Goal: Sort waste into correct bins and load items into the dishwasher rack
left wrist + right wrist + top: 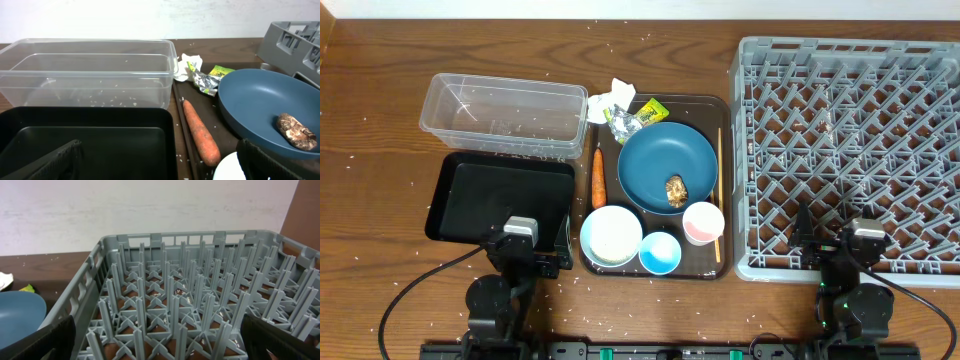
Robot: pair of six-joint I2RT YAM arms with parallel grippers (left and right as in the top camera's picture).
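Observation:
On the brown serving tray [705,110] lie crumpled white paper [610,102], a yellow-green foil wrapper [640,114], a carrot [599,177], a dark-blue plate [660,155] bearing a brown food lump [676,190], a white bowl [611,235], a light-blue cup [660,252], a pink cup [703,222] and chopsticks [719,190]. The clear tub [510,84] holds rice grains [107,101]. The black tray [490,190] lies in front of it. The grey rack [850,120] stands at the right. My left gripper [160,165] is open over the black tray's near right corner. My right gripper [160,340] is open over the rack's near edge.
White rice grains are scattered over the wooden table [380,110]. A pale wall runs behind the table. The carrot [200,131] and plate [260,107] lie just right of my left gripper. Cables trail from both grippers toward the front edge.

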